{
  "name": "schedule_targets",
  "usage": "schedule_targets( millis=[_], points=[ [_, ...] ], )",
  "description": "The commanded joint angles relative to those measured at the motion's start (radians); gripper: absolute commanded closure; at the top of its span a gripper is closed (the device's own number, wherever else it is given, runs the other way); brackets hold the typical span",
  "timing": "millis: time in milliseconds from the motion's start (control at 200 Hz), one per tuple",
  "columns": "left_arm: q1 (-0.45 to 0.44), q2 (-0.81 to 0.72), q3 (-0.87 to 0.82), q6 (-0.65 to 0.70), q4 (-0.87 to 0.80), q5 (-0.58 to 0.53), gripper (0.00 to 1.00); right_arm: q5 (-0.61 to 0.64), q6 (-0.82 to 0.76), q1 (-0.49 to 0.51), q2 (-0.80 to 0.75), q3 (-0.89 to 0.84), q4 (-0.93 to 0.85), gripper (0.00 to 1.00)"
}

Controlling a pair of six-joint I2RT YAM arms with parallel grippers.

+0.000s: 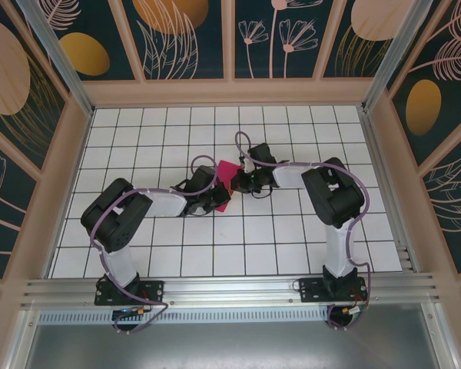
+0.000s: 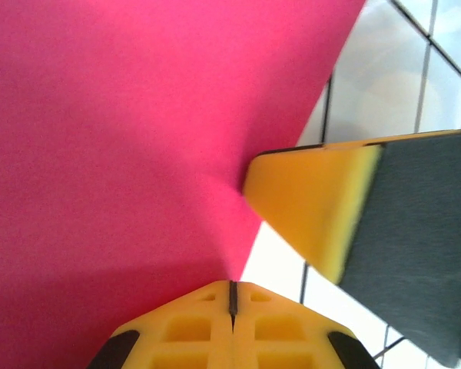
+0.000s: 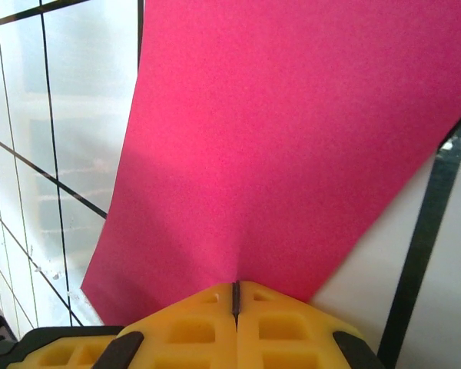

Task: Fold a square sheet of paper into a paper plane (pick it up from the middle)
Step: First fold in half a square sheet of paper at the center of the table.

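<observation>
Top external view. 2 arms are bolted to an aluminium rail (image 1: 230, 286) at the bottom of the frame and reach over a white bench (image 1: 292, 246) ruled in black grid lines. The walls around it are dark wall panels (image 1: 177, 34) printed with pale plant outlines and orange ovals.

The left arm (image 1: 119, 219) rises from its base at lower left to an elbow at mid-left. Its forearm then runs right, toward the centre of the frame. The right arm (image 1: 334, 196) mirrors this from lower right, with its elbow at mid-right and its forearm running left. The left end effector (image 1: 219, 198) and right end effector (image 1: 242, 183) meet near the centre, just beside each other. The square sheet of paper (image 1: 225, 184) shows there as a magenta patch between them.

Left wrist view. The yellow fingertips of the left end effector (image 2: 233, 290) are pressed together on the lower edge of the paper (image 2: 138, 138), which fills the upper left of the frame. 1 yellow finger of the right end effector (image 2: 307, 207) meets the paper's right edge.

Right wrist view. The right end effector (image 3: 236, 290) is likewise clamped tight on the paper (image 3: 292, 138), which spreads upward from the seam. Whether the sheet rests on the bench cannot be told.
</observation>
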Motion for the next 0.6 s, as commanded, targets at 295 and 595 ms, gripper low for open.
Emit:
schedule_targets(
  millis=[295, 595],
  points=[
    [-0.009, 0.03, -0.017, 0.0, -0.118, -0.037, 1.0, 0.07, -0.035, -0.032, 0.058, 0.048, -0.066, 1.0],
    [-0.009, 0.021, -0.041, 0.0, -0.119, -0.037, 1.0, 0.098, -0.023, -0.09, 0.102, 0.105, -0.087, 1.0]
  ],
)
